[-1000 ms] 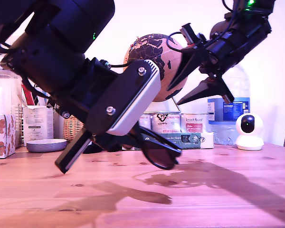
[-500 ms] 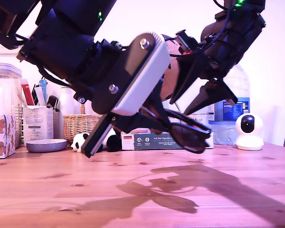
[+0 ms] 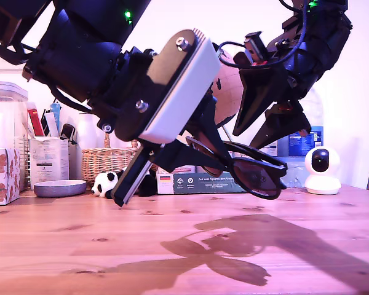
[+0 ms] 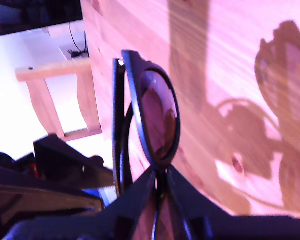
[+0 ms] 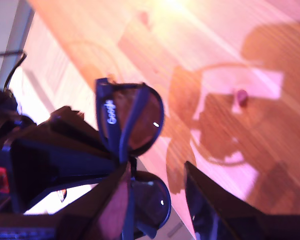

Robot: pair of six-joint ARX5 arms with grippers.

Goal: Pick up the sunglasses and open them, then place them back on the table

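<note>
Black sunglasses (image 3: 258, 178) with dark rounded lenses hang above the table (image 3: 172, 246), near the middle of the exterior view. My first gripper (image 3: 194, 157), on the big arm at the exterior view's left, is shut on them. In the first wrist view the jaws (image 4: 160, 180) pinch the frame below one lens (image 4: 160, 115). The thin arms lie folded along the frame. My second gripper (image 3: 249, 141) reaches down from the exterior view's upper right, open, just above the sunglasses. In the second wrist view its fingers (image 5: 215, 205) straddle one lens of the sunglasses (image 5: 135, 120).
Along the back stand a wicker basket (image 3: 107, 161), a toy panda (image 3: 103, 183), a flat printed box (image 3: 197, 181), a white camera (image 3: 323, 169), a water bottle (image 3: 304, 138) and a grey bowl (image 3: 59, 187). A patterned box (image 3: 3, 175) stands at the exterior view's left edge.
My first gripper has lifted the sunglasses off the table and carried them toward the exterior view's right. My second gripper has come down close over them.
</note>
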